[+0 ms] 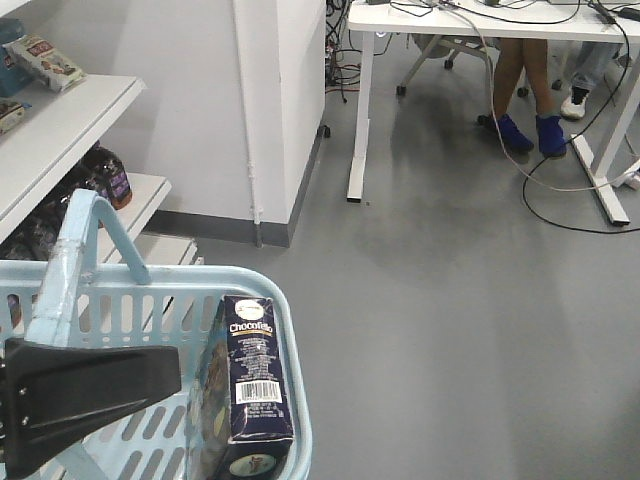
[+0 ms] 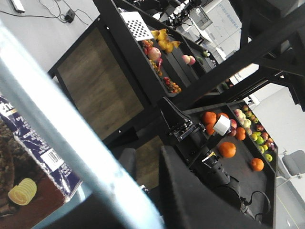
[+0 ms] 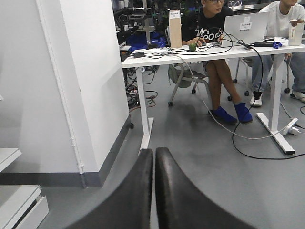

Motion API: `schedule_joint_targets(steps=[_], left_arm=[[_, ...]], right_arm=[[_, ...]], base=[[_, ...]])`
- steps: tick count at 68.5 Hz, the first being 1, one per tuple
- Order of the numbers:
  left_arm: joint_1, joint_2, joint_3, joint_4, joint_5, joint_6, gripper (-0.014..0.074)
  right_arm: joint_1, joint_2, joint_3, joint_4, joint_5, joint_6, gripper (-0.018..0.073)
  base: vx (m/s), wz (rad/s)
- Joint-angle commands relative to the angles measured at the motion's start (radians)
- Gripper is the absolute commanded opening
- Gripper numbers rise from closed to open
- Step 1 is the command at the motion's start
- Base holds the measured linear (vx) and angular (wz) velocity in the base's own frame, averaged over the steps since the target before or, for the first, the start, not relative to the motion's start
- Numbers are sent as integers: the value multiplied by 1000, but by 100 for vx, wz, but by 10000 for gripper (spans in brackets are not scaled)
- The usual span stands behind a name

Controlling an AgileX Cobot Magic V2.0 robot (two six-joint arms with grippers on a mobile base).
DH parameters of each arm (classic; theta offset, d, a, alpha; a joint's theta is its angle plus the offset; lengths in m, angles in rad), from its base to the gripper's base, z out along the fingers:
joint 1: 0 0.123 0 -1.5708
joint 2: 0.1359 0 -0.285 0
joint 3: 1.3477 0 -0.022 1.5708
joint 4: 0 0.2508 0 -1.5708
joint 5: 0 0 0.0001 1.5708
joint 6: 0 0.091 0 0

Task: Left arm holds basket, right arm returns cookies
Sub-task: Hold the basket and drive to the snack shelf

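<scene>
One basket (image 1: 160,275), one cookies box (image 1: 255,370) inside; left hand (image 1: 100,385) clamps handle (image 1: 70,250); right hand (image 3: 154,160) closed, empty.

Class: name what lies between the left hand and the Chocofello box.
In the front view, only the basket and its slotted wall show between the left hand and the Chocofello box; nothing else sits there.

Basket, shelves and floor
At 7 o'clock the light blue basket (image 1: 180,278) carried the Chocofello box (image 1: 255,380), standing against its right wall. White shelves (image 1: 60,130) at 9 o'clock bore a snack bag (image 1: 45,62) and dark bottles (image 1: 110,178). A white desk (image 1: 480,20) stood on the grey floor (image 1: 450,330) at 1 o'clock.
</scene>
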State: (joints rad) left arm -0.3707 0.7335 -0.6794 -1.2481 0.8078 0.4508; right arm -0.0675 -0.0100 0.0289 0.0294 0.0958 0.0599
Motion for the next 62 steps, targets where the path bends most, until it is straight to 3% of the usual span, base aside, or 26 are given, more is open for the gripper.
schedule_joint_targets(steps=[1,32,62], left_arm=[[-6,-7,-31,-79,-31,16,-6],[-6,-5,-31,-79,-33,16,-6],[-6,-4,-31,-79,-32,16,-6]], right_arm=[[-4,-11,2,-5,-73,-8,-8],[-4,-11,2,-5,-73,-8,-8],[-4,-11,2,-5,-73,-8,-8]], base=[[31,0],[24,18],[16,78]])
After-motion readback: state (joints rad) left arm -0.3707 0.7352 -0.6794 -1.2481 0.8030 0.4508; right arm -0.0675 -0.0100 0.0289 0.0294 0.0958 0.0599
